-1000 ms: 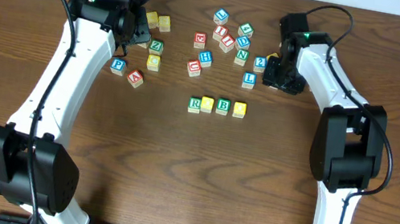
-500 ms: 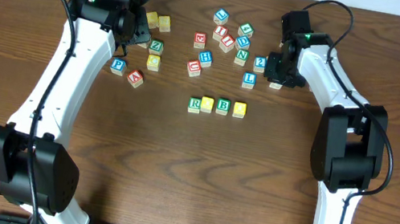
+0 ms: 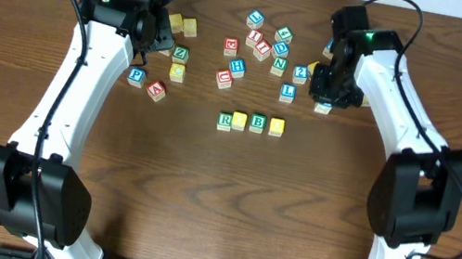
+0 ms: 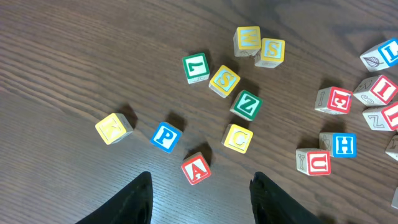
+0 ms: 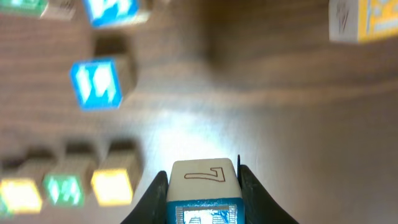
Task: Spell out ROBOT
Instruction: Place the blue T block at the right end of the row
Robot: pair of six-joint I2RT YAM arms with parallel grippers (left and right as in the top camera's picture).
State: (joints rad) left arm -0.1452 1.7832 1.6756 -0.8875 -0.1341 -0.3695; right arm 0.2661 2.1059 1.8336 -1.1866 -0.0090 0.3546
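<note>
Dark wood table (image 3: 200, 200), letter blocks all over the far half. Mid-table there's a neat row of four, side by side: green R (image 3: 225, 121), a yellow block (image 3: 240, 121), green B (image 3: 257, 123), a second yellow (image 3: 276, 127). The left bunch has blue P (image 3: 135, 77), red A (image 3: 156, 91) and green Z (image 3: 180, 54). A looser cluster (image 3: 262, 45) sits behind the row, with blue L (image 3: 288, 92) near its right edge.
</note>
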